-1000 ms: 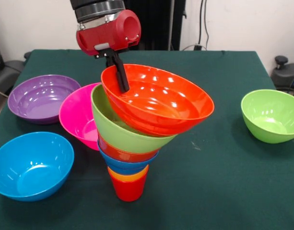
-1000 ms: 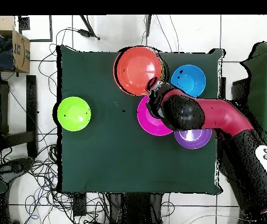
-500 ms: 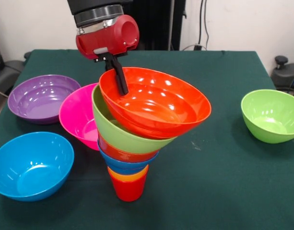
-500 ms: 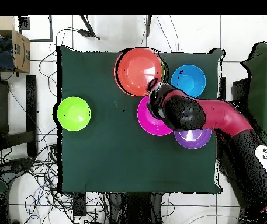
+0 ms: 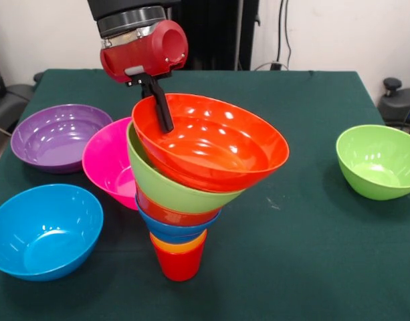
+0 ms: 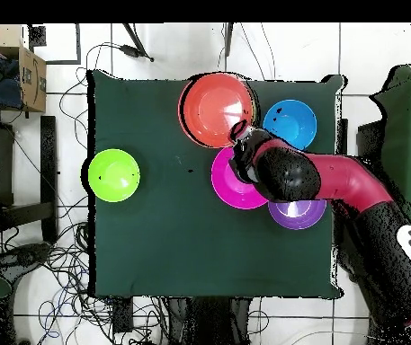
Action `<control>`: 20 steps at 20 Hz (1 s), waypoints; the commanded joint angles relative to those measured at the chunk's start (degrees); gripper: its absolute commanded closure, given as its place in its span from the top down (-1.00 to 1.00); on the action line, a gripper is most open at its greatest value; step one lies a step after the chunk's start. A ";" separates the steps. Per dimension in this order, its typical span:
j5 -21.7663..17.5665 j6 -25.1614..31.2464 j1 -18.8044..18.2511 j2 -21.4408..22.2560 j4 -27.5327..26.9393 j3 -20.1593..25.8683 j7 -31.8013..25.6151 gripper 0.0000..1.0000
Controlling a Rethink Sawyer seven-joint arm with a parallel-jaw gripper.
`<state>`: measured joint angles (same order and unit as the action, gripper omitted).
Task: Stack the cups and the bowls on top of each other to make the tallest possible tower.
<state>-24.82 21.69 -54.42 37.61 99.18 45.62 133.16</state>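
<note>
hand [image 5: 162, 115] | clamped on rim | large orange-red bowl [image 5: 215, 144] | atop tower [image 5: 179, 214]

I see the tower [image 5: 181, 221] standing on a red cup [image 5: 179, 265], widening through orange, blue, orange-red and lime layers to a large orange-red bowl [image 5: 215, 144] tilted on top; pink [image 5: 106, 160], purple [image 5: 54, 136], light blue [image 5: 41, 229] and lime [image 5: 378, 160] bowls sit loose around it

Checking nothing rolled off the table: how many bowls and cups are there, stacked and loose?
Bowls in the tower: 4 (large orange-red, lime green, small orange-red, blue)
Cups in the tower: 2 (orange, red)
Loose bowls: 4 (purple, pink, light blue, lime green)
Total: 10
</note>
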 commanded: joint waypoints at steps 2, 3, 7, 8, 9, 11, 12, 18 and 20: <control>-1.97 1.15 0.48 -0.73 -2.65 1.20 -6.51 -1.00; -2.01 1.09 0.50 -0.72 -2.64 1.18 -6.46 -1.00; -2.29 1.21 0.18 -0.87 -2.79 1.34 -6.90 -1.00; -2.37 1.16 0.03 -0.96 -2.76 1.43 -7.03 -1.00; -2.45 1.10 -0.11 -1.05 -2.74 1.51 -7.16 -1.00; -2.54 1.06 -0.34 -1.19 -2.75 1.68 -7.37 -1.00; -2.59 1.03 -0.42 -1.28 -2.79 1.73 -7.45 -1.00; -3.25 0.79 -1.05 -1.81 -2.85 1.93 -8.13 -1.00; -3.30 0.91 -1.29 -1.93 -2.90 2.10 -8.34 -1.00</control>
<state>-25.03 21.69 -55.68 37.38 99.17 46.65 133.16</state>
